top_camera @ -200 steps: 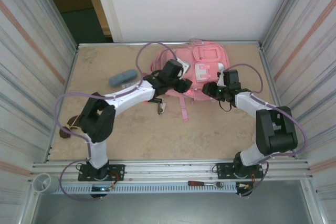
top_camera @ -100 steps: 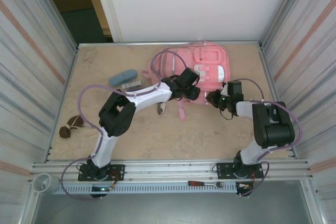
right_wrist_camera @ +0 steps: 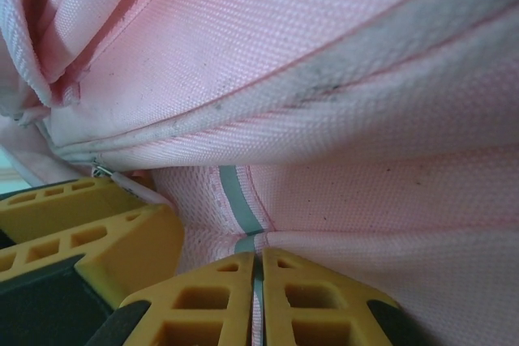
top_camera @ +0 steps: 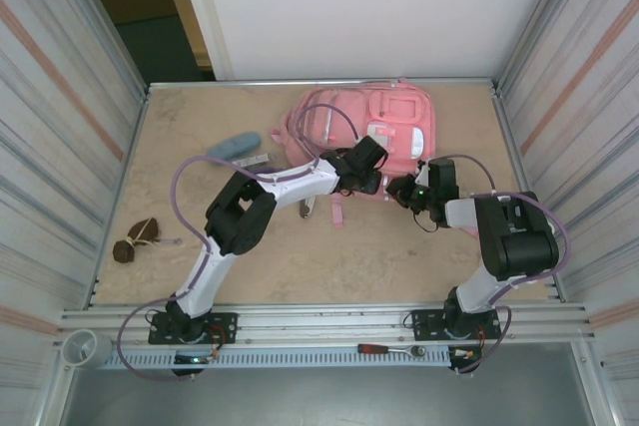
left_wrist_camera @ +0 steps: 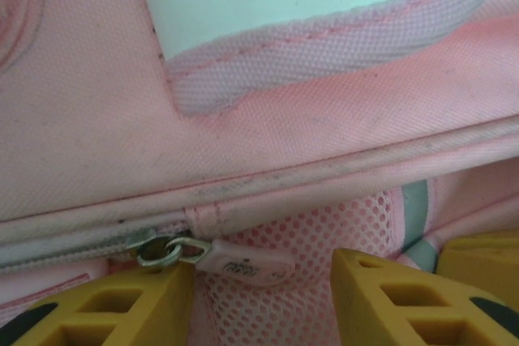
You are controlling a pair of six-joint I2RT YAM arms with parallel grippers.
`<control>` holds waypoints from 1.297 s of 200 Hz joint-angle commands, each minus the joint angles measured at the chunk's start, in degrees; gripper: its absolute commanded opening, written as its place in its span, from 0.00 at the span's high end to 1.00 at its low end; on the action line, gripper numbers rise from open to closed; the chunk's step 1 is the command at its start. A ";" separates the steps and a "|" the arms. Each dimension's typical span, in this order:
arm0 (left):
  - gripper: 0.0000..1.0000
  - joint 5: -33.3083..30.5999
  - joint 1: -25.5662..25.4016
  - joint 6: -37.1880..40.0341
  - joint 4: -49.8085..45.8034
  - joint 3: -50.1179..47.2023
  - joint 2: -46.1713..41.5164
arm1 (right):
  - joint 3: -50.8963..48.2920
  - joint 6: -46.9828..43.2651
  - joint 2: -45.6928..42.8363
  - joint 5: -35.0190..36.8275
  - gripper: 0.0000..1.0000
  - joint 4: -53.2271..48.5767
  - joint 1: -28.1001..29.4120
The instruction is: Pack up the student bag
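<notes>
**Top view.** The student bag (top_camera: 394, 117), pink, lies flat against the far edge of the surface (top_camera: 300, 261), right of centre. One strap (top_camera: 339, 209) trails toward the near edge. Both arms extend to the bag's near side, where the left gripper (top_camera: 367, 183) and the right gripper (top_camera: 401, 190) sit just beside each other.

**Left wrist view.** The jaws of the left gripper (left_wrist_camera: 261, 301) stand partly apart over pink mesh (left_wrist_camera: 324, 228) beneath a zip line. A zip pull (left_wrist_camera: 243, 262) on a metal ring lies in the gap, close to the yellow finger (left_wrist_camera: 113, 305) at the picture's left. No grip on it can be made out. A further yellow finger (left_wrist_camera: 482, 269) shows at the right border.

**Right wrist view.** The jaws of the right gripper (right_wrist_camera: 258, 261) are drawn narrow, almost touching. They pinch a thin grey band (right_wrist_camera: 235, 200) sewn into the bag's mesh, so this gripper holds the student bag by that seam.

**Elsewhere on the surface.** A blue-grey pouch (top_camera: 235, 145) lies toward the far-left corner, apart from the bag. A small brown object (top_camera: 135, 239) rests near the left edge.
</notes>
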 commanded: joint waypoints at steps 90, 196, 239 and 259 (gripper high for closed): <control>0.55 -17.56 -0.89 4.40 -3.05 5.51 4.23 | -2.44 0.26 2.48 -3.98 0.91 -1.43 -2.86; 0.82 -16.46 -1.05 5.93 -2.44 5.40 3.87 | -2.13 0.26 3.04 -3.89 0.91 -1.59 -3.18; 0.92 -15.87 -1.05 5.96 -2.65 5.01 3.71 | -2.17 0.15 2.92 -3.73 0.91 -1.85 -3.27; 0.97 -15.26 -1.05 6.21 -2.60 4.52 3.29 | -2.09 0.09 2.87 -3.70 0.91 -1.83 -3.32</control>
